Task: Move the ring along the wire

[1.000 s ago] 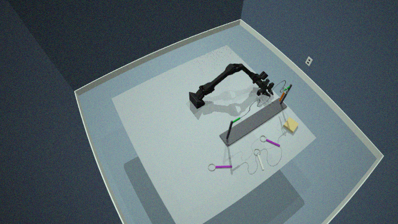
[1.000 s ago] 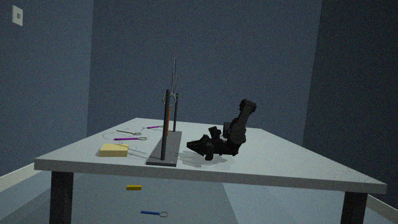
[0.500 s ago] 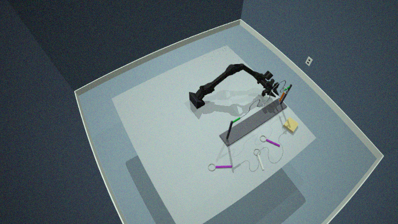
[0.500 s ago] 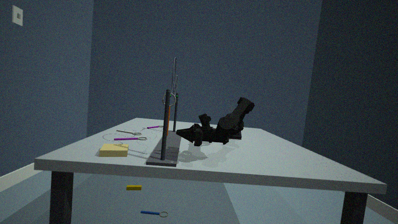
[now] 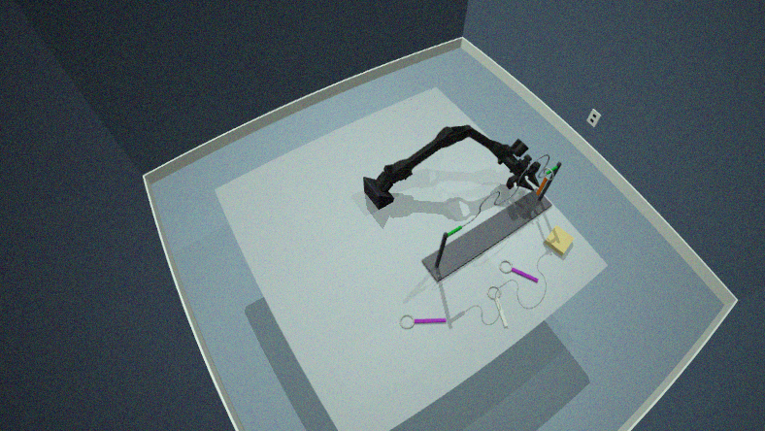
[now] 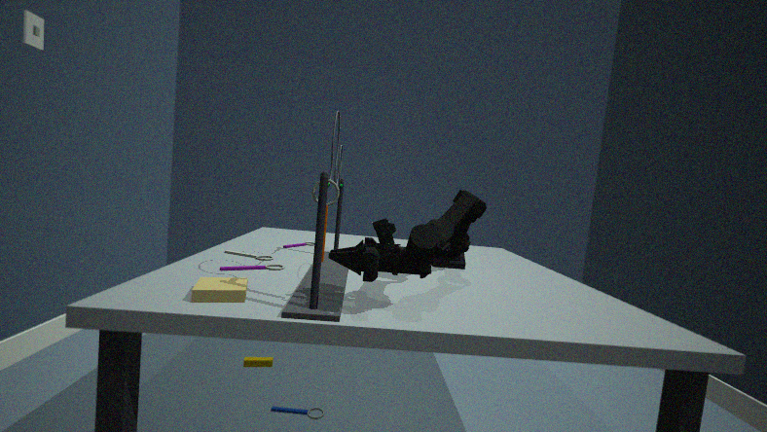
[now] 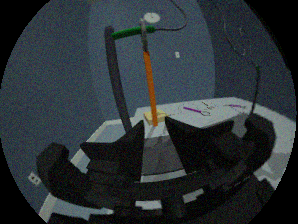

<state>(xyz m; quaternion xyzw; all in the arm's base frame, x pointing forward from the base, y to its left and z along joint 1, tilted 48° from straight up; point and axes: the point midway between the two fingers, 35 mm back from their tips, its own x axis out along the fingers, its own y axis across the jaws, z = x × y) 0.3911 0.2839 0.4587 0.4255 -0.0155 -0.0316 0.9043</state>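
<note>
I seem to be in a bare, lab-like test room; no kind of home or shop shows. Plain blue walls [image 5: 669,177] [image 6: 391,107] meet a pale blue floor [image 5: 198,256] [image 6: 515,391] along a light baseboard [image 5: 605,139] [image 6: 32,335], with an outlet [image 5: 593,117] [image 6: 33,29] on one wall. My arm [image 5: 417,157] [image 6: 445,231] stands on a broad, pale surface [image 5: 320,224] [image 6: 483,306], beside a bent wire between two posts [image 5: 441,250] [image 6: 319,241], like a test rig.
</note>
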